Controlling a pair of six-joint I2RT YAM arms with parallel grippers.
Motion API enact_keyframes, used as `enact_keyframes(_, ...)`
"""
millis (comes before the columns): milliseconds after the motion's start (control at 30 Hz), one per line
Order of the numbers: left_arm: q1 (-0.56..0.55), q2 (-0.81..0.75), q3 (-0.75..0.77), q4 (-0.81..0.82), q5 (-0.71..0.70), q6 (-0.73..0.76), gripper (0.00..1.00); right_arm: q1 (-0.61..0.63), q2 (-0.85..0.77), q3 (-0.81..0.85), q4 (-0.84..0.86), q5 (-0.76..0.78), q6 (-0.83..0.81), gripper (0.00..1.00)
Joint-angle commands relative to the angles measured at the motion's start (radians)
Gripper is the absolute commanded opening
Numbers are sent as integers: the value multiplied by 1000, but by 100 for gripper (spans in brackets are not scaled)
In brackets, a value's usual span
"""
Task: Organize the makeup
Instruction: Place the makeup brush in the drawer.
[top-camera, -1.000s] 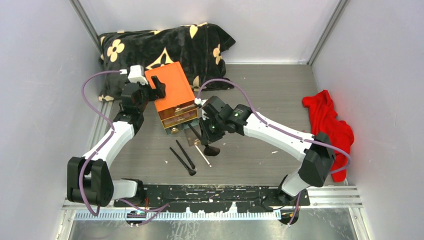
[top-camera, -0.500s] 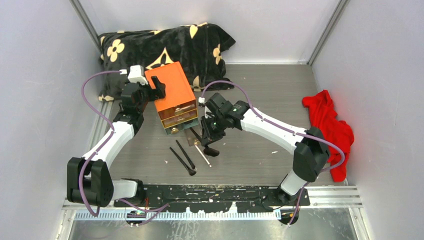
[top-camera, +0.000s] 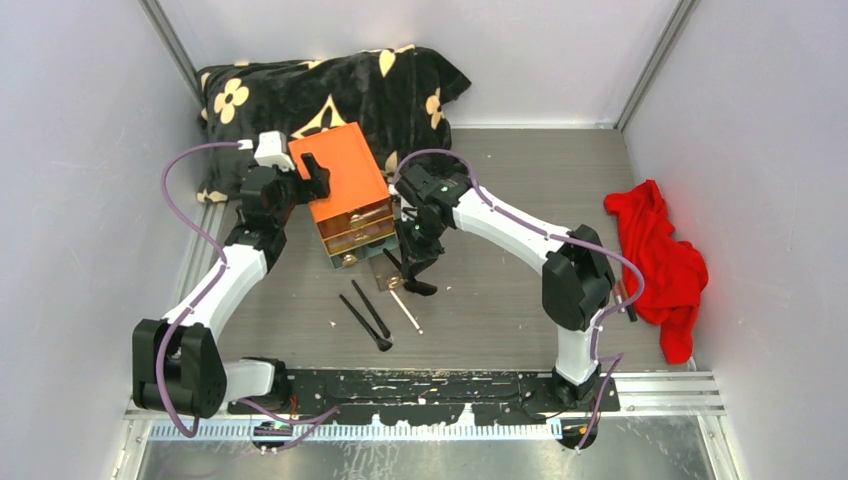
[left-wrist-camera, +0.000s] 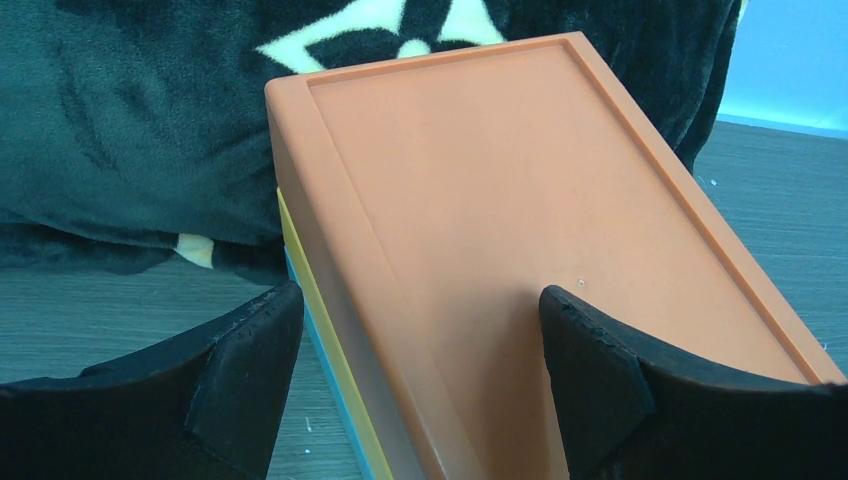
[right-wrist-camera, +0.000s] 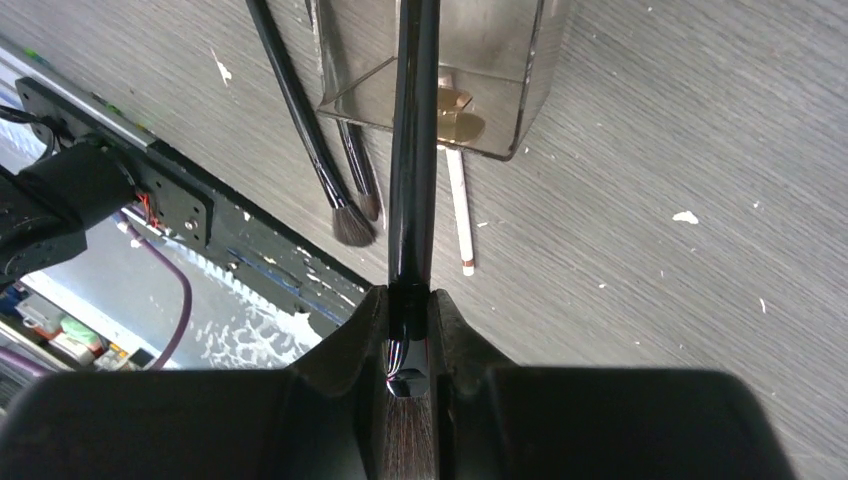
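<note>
At the far left of the desk (top-camera: 520, 320), left end effector (top-camera: 297, 180) is at the orange box (top-camera: 345, 165). Jaws are spread wide, not clamped. Left wrist view (left-wrist-camera: 415, 320): its fingers (left-wrist-camera: 590, 380) straddle the box's (left-wrist-camera: 500, 220) long left edge, one hanging beside the side wall with a gap showing, the other over the lid. Can't tell if that one touches the lid.

Flowered black blanket (top-camera: 320, 85) lies behind the box against the back wall.

The box front faces the arms. A clear drawer (top-camera: 372, 265) is pulled out at the bottom; its gold knob (right-wrist-camera: 455, 112) shows in the right wrist view.

Just in front of the drawer, two black brushes (top-camera: 362, 314) lie loose on the desk, side by side, heads toward the arms. Right wrist view shows one of them (right-wrist-camera: 300, 110) partly through the drawer's clear wall.

Right end effector (top-camera: 413, 265) is closed on a black-handled brush (top-camera: 392, 262). Right wrist view (right-wrist-camera: 408, 300): the fingers pinch it at the ferrule, brown bristles sit between the pads, and the handle (right-wrist-camera: 415, 120) runs straight out across the drawer's (right-wrist-camera: 500, 60) front wall. Can't tell whether the handle is inside the drawer or only above it.

Pale pencil (top-camera: 406, 310) lies on the desk right of the two brushes and apart from them, its far end near the knob (right-wrist-camera: 458, 205).

Red cloth (top-camera: 660, 255) is bunched at the far right, with a few thin items lying at its left edge.
</note>
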Motion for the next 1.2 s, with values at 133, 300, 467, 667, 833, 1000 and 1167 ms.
enact_keyframes(133, -2, 13, -42, -192, 12, 50, 86, -32, 79, 168, 4, -36, -23, 1)
enact_keyframes(300, -2, 15, -47, -182, 14, 47, 86, -33, 102, 151, 78, -65, 4, 1)
enact_keyframes(467, -3, 21, -41, -184, 13, 50, 86, -33, 47, 18, 241, -59, 66, 1)
enact_keyframes(667, -2, 25, -37, -182, 10, 51, 86, -27, -86, -167, 367, 11, 114, 1)
enact_keyframes(833, -2, 34, -34, -184, 9, 52, 86, -13, -157, -245, 424, 88, 128, 1)
enact_keyframes(1000, -2, 33, -32, -188, 0, 56, 86, 9, -192, -250, 414, 174, 111, 1)
enact_keyframes(1167, -3, 35, -32, -190, -4, 56, 86, 66, -159, -171, 341, 269, 65, 1)
